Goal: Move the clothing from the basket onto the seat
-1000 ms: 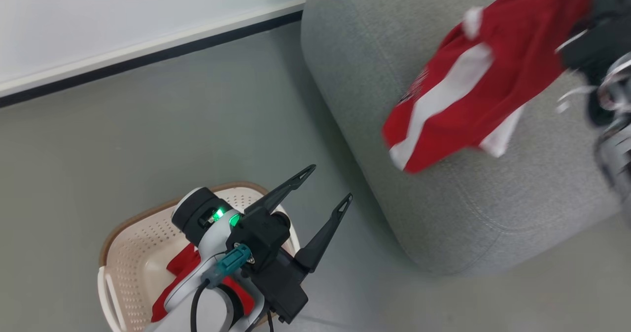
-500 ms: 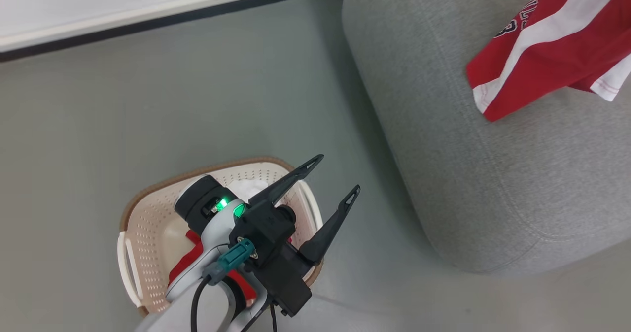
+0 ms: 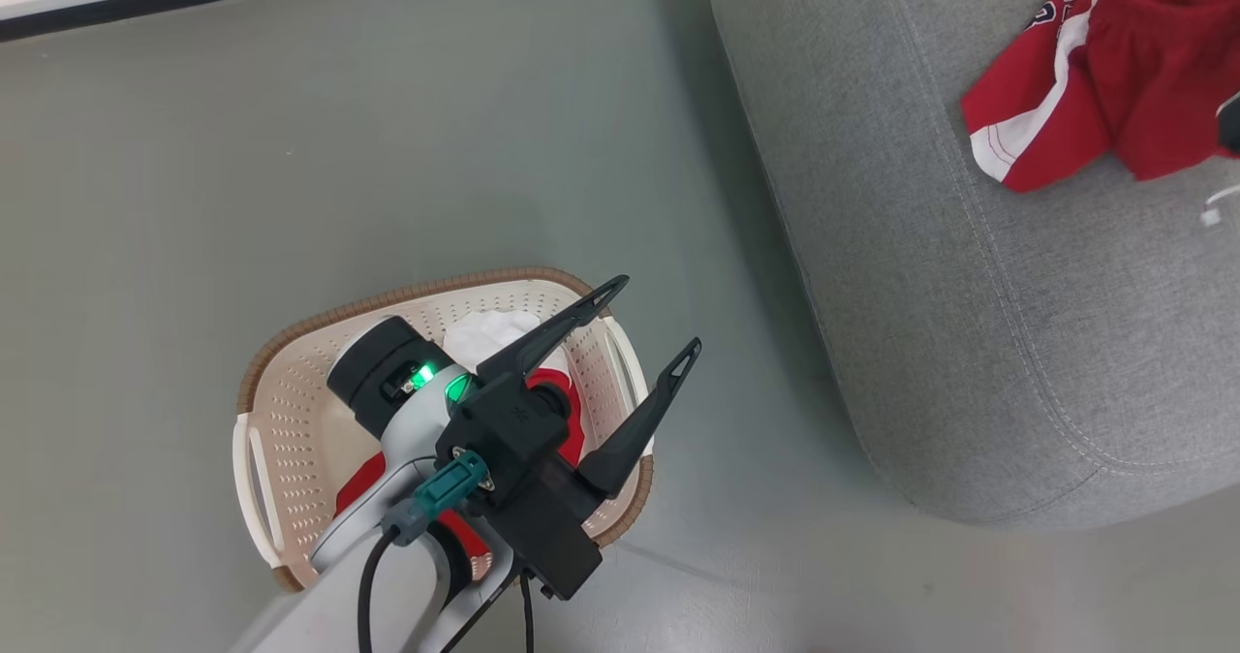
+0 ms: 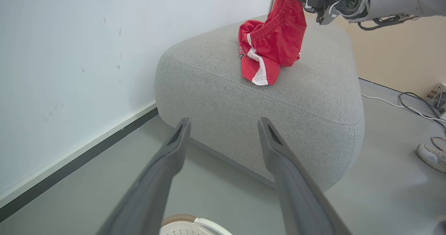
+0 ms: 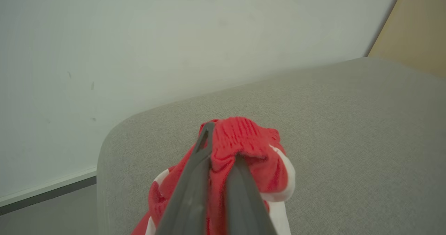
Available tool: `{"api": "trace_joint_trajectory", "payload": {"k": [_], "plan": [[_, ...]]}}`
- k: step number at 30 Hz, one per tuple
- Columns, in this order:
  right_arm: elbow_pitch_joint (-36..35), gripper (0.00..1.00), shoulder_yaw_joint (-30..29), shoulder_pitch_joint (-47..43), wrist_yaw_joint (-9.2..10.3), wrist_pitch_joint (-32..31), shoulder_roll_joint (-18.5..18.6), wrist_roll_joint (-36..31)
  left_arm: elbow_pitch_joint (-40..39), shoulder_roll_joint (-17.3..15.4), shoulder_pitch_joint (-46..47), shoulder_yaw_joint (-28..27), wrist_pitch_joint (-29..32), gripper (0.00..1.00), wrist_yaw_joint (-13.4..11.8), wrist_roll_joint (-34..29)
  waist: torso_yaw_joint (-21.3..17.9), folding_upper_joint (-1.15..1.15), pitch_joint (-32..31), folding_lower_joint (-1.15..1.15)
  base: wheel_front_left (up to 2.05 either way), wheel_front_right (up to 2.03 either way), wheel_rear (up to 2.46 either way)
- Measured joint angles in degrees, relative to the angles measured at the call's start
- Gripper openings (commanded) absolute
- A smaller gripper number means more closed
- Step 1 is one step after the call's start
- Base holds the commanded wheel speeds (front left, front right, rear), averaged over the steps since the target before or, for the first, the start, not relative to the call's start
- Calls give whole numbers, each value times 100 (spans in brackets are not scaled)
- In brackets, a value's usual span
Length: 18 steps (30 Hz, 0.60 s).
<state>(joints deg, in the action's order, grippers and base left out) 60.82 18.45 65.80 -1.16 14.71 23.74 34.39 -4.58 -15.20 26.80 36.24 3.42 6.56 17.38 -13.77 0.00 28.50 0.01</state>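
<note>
My left gripper point(image 3: 657, 316), fingers spread wide and empty, hovers above basket point(image 3: 281, 420) on floor, one red garment point(image 3: 560, 388) inside. Beyond, my right gripper point(image 5: 223, 148) clamps waistband of red shorts point(image 4: 275, 43), lower part resting on grey seat point(image 4: 313, 88).

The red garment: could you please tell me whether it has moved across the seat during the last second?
Yes. Against the seat, the garment has moved from near its left edge toward its middle; the whole head view has shifted as well.
</note>
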Motion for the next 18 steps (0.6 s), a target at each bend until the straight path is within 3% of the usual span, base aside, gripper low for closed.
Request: {"api": "trace_joint_trajectory", "payload": {"k": [9,11,12,18], "plan": [[492,0,-47,-238,-94,0,-253,175,81,-2,99,10,-53,100,2,2,8,0,45,0,0,0,0],[563,82,-40,-238,-127,-1,-291,181,137,-4,114,10,-70,100,3,8,7,0,21,0,0,0,0],[605,100,-32,-238,-137,-1,-315,181,164,-5,114,11,-83,100,4,10,5,0,3,0,0,0,0],[758,100,-4,-336,-175,0,-411,185,253,-4,114,15,-159,100,5,20,-25,0,-130,-1,0,0,0]]}}
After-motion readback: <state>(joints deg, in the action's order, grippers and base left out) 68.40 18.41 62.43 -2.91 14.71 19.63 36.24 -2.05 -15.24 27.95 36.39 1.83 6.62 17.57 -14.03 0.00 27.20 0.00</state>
